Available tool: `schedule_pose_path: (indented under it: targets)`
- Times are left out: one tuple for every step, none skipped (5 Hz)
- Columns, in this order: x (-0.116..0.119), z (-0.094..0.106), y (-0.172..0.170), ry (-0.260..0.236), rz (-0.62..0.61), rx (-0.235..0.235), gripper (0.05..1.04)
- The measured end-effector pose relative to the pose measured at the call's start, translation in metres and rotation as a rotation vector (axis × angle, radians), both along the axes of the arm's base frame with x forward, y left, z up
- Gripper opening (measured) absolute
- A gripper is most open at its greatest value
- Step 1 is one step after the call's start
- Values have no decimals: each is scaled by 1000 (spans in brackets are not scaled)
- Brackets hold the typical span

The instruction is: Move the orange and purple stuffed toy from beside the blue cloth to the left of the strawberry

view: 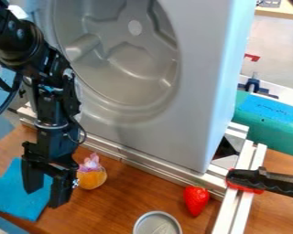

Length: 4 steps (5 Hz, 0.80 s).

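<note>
No item sat in my open claw [46, 189], seemingly just above the blue cloth [9, 194], so the orange toy [93, 178] lay loose nearby on the tabletop [115, 208].

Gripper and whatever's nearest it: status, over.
Gripper open, nothing held, over blue cloth. Orange toy close beside, might crowd a sideways move. Strawberry and round tin farther off.

We see a grey moulded panel [195, 98] with a smooth, satiny sheen, silver metal rails [155, 169] with a dull gloss, a brown wood-look tabletop [121, 199], a matt blue cloth [11, 192] and a glossy, plastic-looking red strawberry [197, 200].
</note>
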<state>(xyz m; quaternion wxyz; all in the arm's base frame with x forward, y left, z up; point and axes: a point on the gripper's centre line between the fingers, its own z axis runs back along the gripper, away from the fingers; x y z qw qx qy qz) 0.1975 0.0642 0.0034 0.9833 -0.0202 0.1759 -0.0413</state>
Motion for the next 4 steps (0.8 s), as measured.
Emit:
schedule_pose_path:
  targets:
    - [-2, -5, -1, 15, 1, -4, 1003]
    - [19, -6, 8, -88, -1, 16, 1003]
    - [34, -8, 18, -172, 24, 10, 1003]
    - [51, -18, 20, -195, 51, 0, 1003]
